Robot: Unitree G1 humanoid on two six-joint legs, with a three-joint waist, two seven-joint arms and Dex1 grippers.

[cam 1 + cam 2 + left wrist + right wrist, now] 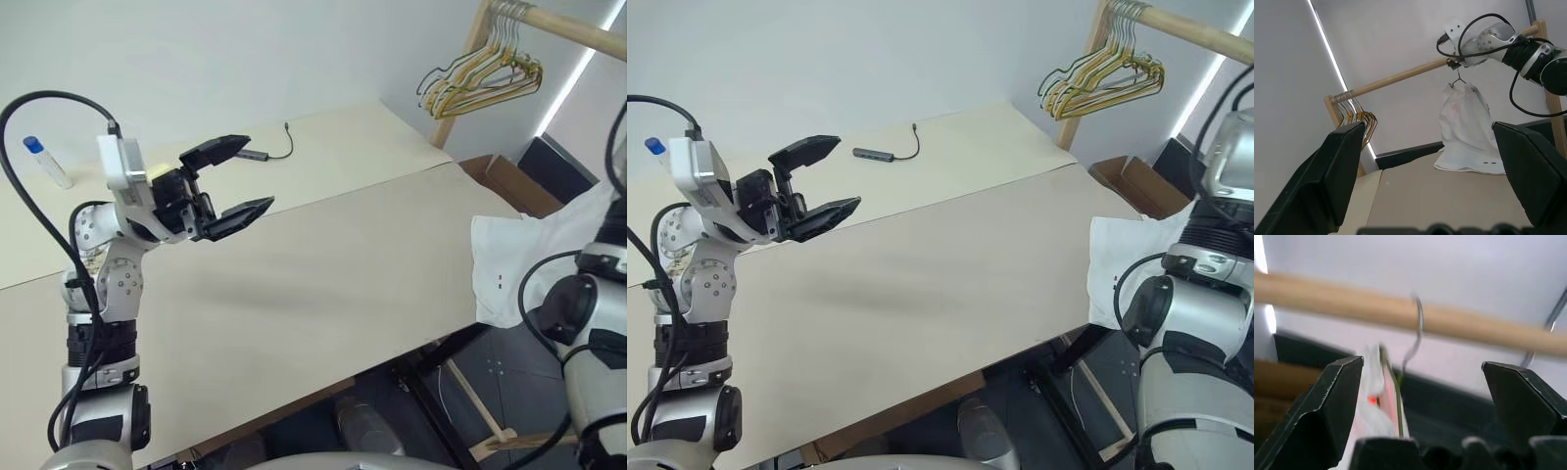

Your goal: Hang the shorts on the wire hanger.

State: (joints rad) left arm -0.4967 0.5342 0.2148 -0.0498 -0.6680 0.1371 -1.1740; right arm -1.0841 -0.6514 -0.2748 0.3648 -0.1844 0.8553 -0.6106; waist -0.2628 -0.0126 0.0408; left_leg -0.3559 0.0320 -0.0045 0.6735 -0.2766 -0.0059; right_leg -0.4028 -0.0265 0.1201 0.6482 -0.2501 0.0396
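The white shorts point(1466, 129) hang from the thin wire hanger point(1456, 80), whose hook point(1418, 320) sits over the wooden rod point(1400, 74). Their lower hem, with small black dashes, reaches the table's right end point(505, 269). My right gripper point(1421, 363) is open just short of the hook, with its fingers on either side and nothing held. Over the table's left part my left gripper point(257, 171) hovers open and empty, pointing toward the rod.
A bunch of yellow and dark hangers point(480, 78) hangs at the rod's left end by its post. On the beige table point(323, 274) lie a blue-capped tube point(47, 162) and a small cabled adapter point(877, 154). A cardboard box point(1132, 181) stands beyond the table.
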